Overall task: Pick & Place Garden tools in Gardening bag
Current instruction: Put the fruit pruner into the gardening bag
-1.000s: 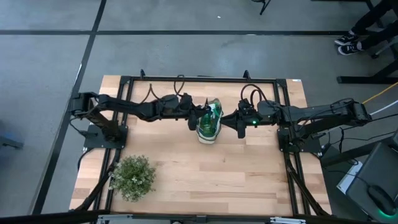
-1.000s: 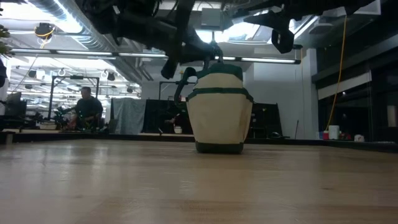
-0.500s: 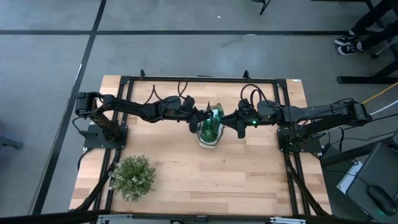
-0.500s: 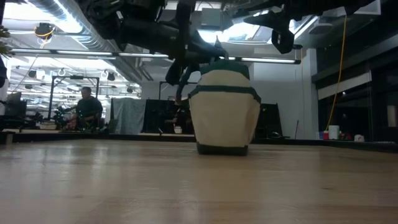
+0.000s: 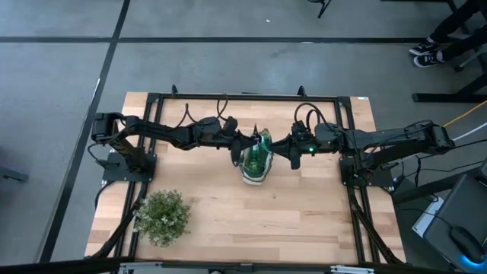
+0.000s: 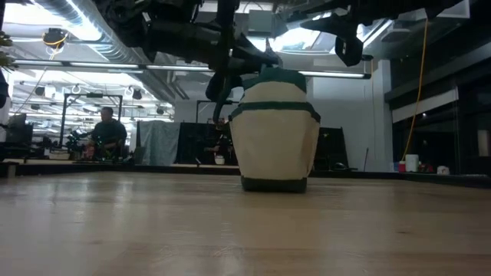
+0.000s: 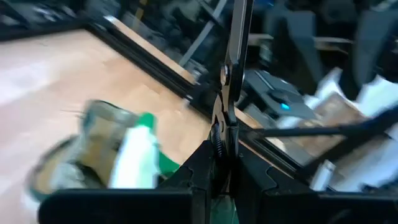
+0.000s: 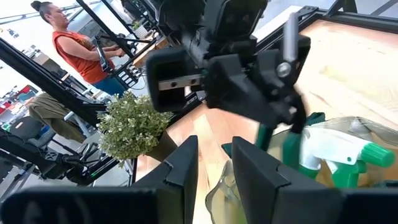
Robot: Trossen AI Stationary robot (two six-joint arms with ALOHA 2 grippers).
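Note:
The cream gardening bag (image 5: 255,164) with dark green trim stands upright on its base at the table's middle (image 6: 275,130). The green spray bottle (image 7: 134,158) sits inside it, head up (image 8: 336,152). My left gripper (image 5: 245,142) is over the bag's left rim, shut on the dark pruning shears (image 7: 231,93). My right gripper (image 5: 293,156) hangs open and empty just right of the bag, above its top (image 6: 349,50). The trowel and rake cannot be made out. My left gripper pinches the pruning shears between its two fingers near the spring (image 7: 219,142), where the handles meet the blades. The blades (image 7: 239,37) stick out beyond the fingertips. The shears' handles reach down into the bag's open mouth.
A bushy potted plant (image 5: 162,215) stands at the table's near left corner. A black frame (image 5: 243,97) runs along the table's far and side edges. People sit in the room beyond the table (image 6: 107,134).
My left gripper has gone a little toward the table's near edge with the shears, over the bag's mouth. The bag has shifted a little toward the near edge, base and all. My right gripper has kept still.

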